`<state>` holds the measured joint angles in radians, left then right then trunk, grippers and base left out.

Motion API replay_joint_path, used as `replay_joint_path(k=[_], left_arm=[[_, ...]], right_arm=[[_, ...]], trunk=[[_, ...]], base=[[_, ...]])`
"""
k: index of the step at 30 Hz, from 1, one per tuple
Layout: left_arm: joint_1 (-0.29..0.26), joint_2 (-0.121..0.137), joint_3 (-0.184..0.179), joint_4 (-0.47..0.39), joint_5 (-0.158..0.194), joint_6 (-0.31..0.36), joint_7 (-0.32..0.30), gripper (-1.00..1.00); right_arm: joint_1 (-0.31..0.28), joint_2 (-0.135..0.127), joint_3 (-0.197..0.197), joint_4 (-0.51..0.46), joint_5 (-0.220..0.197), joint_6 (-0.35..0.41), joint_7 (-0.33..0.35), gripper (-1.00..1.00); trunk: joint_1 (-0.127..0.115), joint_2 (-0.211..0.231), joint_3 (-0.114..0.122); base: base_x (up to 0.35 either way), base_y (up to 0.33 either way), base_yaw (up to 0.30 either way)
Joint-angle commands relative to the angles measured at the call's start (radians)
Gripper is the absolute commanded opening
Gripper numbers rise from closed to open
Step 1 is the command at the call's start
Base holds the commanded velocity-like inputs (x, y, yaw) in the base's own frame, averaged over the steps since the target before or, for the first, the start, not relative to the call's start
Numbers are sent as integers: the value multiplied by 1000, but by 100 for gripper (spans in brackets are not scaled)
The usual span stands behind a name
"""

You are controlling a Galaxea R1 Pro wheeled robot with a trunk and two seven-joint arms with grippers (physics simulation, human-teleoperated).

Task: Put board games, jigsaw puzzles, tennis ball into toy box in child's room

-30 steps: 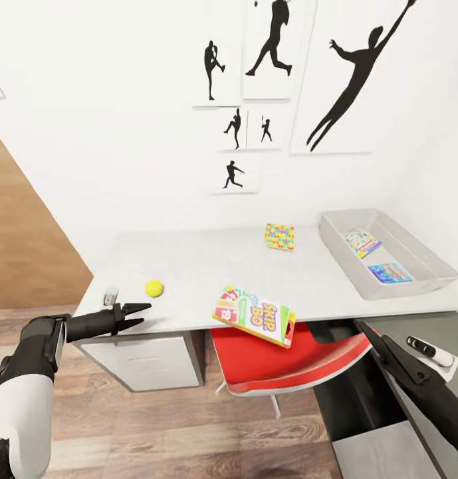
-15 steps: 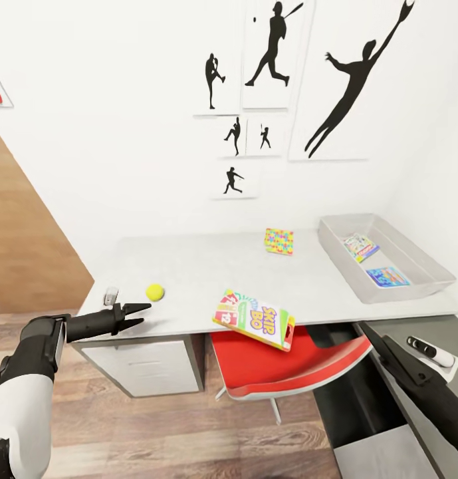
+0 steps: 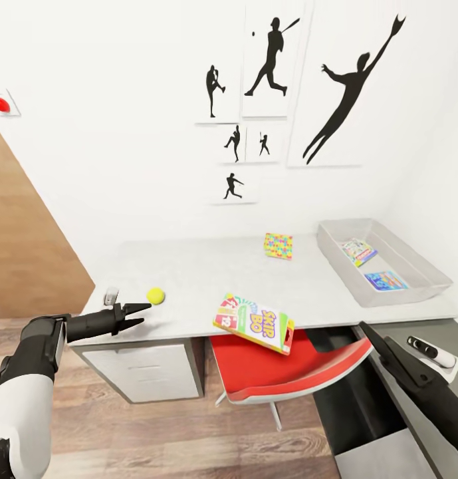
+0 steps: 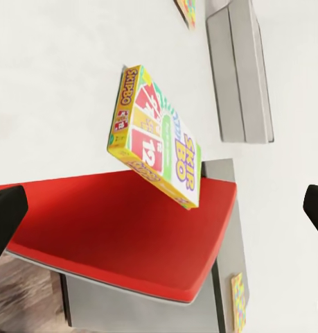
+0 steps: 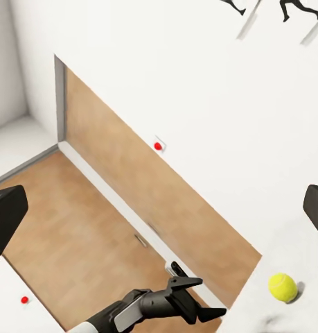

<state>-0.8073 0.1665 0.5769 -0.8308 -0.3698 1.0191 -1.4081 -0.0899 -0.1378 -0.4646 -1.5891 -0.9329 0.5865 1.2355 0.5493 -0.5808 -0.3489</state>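
- My left hand [image 3: 137, 315] hangs at the near left corner of the worktop [image 3: 209, 276], its dark pointed fingers apart with nothing between them.
- My right hand [image 3: 375, 336] sits low at the right over the darker lower side section [image 3: 421, 329]; from the wrist view its finger tips stand well apart at the frame edges, empty.
- A black-and-white marker-like object [image 3: 429, 351] lies on that lower section just beside my right arm.
- The tennis ball [image 3: 155, 295], small, round and yellow-green, rests on the pale grey worktop just beyond my left fingertips, not touching them.
- A small white-grey item [image 3: 110, 295] stands by the worktop's left edge near the ball.
- The long board game [image 3: 255, 320] with its bright printed cover overhangs the front edge, tilted, above the red chair seat [image 3: 282, 369].
- White drawers [image 3: 145, 364] sit under the left end.
- Farther back, one jigsaw puzzle [image 3: 278, 245], a thin bright multicoloured square, lies flat near the wall.
- The toy box [image 3: 421, 266], a shallow light grey bin with sloping sides, stands at the far right; inside lie a multicoloured flat item [image 3: 359, 251] and a blue flat box [image 3: 386, 280], apart from each other.
- Black baseball silhouettes [image 3: 348, 93] hang on the white wall, with a red knob [image 3: 0, 104] far left.
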Motion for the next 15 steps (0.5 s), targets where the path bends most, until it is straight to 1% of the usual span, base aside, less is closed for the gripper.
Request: replay_joint_path(k=[1, 15], left_arm=[[-1, -1, 3, -1, -11, 10, -9, 100], [-1, -3, 3, -1, -11, 10, -9, 100]], right_arm=[[-1, 0, 0, 0, -4, 9, 1, 100], [-1, 0, 0, 0, -4, -8, 2, 100]], trunk=[[0, -1, 0], [0, -1, 24]], base=[[0, 0, 0], [0, 0, 0]])
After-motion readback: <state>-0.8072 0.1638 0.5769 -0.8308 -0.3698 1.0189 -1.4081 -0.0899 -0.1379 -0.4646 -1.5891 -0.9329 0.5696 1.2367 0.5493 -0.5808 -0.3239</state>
